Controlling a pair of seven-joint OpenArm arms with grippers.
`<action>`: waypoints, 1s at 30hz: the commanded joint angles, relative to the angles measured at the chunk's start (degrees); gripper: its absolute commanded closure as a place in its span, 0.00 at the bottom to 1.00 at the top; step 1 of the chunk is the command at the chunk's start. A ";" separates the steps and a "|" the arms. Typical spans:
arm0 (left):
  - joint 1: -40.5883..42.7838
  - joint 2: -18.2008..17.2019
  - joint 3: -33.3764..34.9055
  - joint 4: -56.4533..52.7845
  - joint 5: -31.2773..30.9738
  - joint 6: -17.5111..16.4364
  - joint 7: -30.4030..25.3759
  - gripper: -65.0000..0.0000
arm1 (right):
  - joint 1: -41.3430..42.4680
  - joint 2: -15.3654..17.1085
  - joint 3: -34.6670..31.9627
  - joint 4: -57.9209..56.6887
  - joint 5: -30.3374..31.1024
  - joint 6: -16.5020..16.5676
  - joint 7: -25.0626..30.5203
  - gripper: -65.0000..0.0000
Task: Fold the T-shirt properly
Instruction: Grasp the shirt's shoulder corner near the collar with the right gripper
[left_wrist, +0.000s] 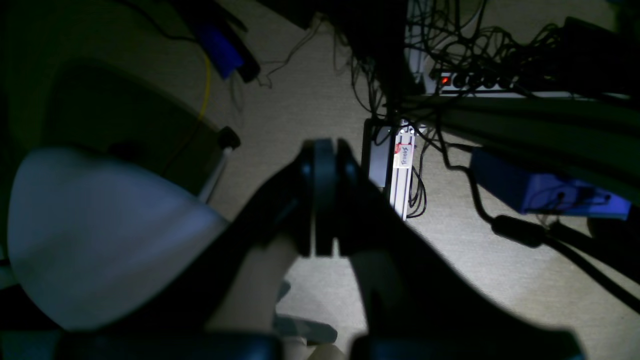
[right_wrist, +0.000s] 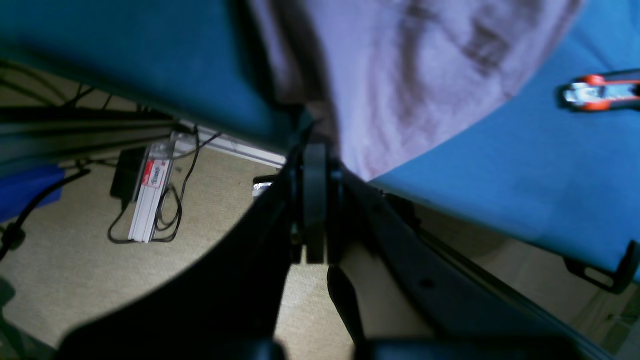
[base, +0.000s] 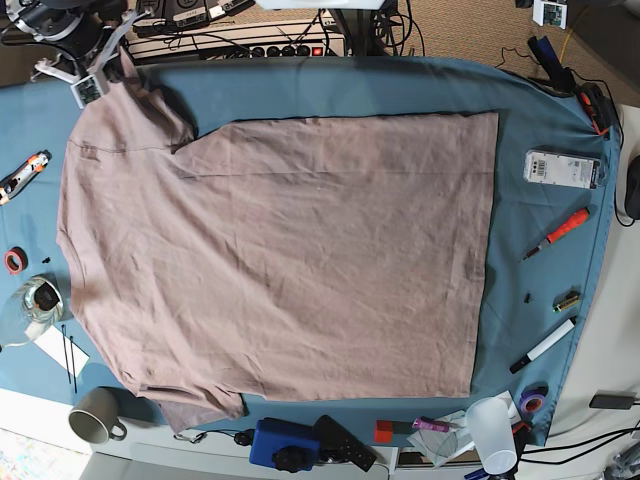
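t-shirt spread flat on the blue-clothed table, both hands closed.

the mauve t-shirt (base: 270, 260) lies flat and wrinkled over most of the table (base: 540, 110), collar side toward the base view's left, hem toward its right, one sleeve at the top left corner and the other at the bottom left. the right hand (right_wrist: 315, 150) sits at the table's edge with its jaws pressed together; whether it pinches the shirt's edge is unclear. the left hand (left_wrist: 324, 150) is closed on nothing, out past the table over the carpeted floor (left_wrist: 310, 100) and a power strip (left_wrist: 470, 82). a grey mug (base: 95, 415) and an orange screwdriver (base: 560, 232) lie near the shirt.
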 joint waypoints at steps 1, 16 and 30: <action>1.14 -0.15 -0.17 0.90 0.04 0.17 -0.44 1.00 | -0.61 0.13 0.85 0.81 -0.70 0.13 0.96 1.00; 0.59 -0.17 -0.17 0.90 0.02 0.17 -0.66 1.00 | 3.76 -3.28 1.01 0.61 -8.59 -0.11 -0.48 0.53; -0.13 -0.15 -0.17 0.90 0.02 0.17 -2.10 1.00 | 12.85 -2.67 1.01 -15.06 -5.03 8.85 -3.50 0.53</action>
